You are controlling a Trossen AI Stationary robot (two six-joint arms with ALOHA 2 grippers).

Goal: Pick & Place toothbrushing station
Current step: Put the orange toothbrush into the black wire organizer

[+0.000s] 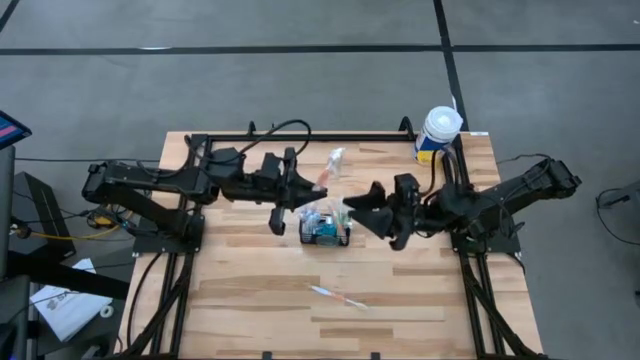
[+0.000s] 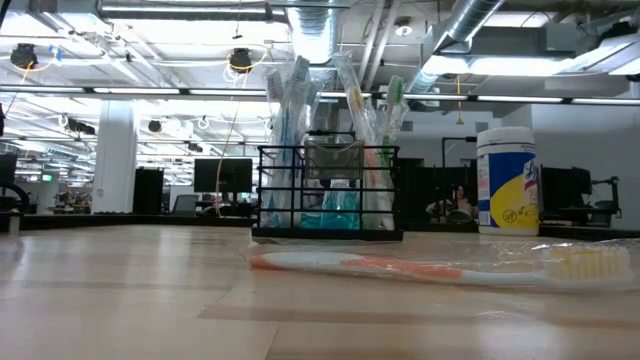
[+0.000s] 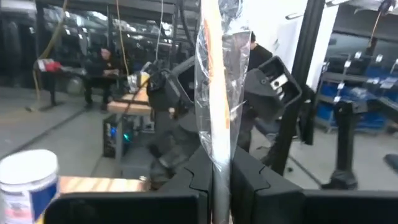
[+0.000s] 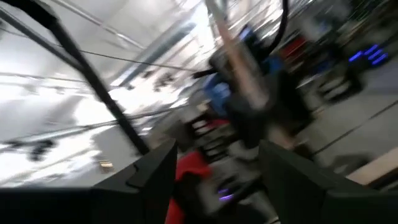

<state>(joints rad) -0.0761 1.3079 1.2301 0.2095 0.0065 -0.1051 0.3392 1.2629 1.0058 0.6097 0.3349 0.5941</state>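
Observation:
The toothbrushing station, a small black wire-mesh caddy point(image 1: 325, 231) point(image 2: 327, 192), stands on its base at mid-table with several wrapped toothbrushes upright in it. Just left of and above it, my left gripper point(image 1: 305, 191) point(image 3: 214, 180) is shut on a clear-wrapped toothbrush with an orange handle point(image 1: 327, 170) point(image 3: 214, 87). My right gripper point(image 1: 358, 212) point(image 4: 217, 168) stands open to the caddy's right, facing the left gripper, with nothing between its fingers. Neither gripper shows in the low view. My left gripper pinches the wrapped toothbrush between its two fingers, on the wrapper's lower part point(image 3: 215, 163). The fingers come about level from the table's left and lie across the brush. The brush is lifted clear of the table and of the caddy, and sticks out beyond the fingers.
Another wrapped orange toothbrush point(image 1: 336, 297) point(image 2: 430, 268) lies flat on the table near the front edge. A white tub with a yellow-blue label point(image 1: 438, 133) point(image 2: 508, 180) stands at the far right corner. Black frame rails point(image 1: 300, 137) run along the table's edges.

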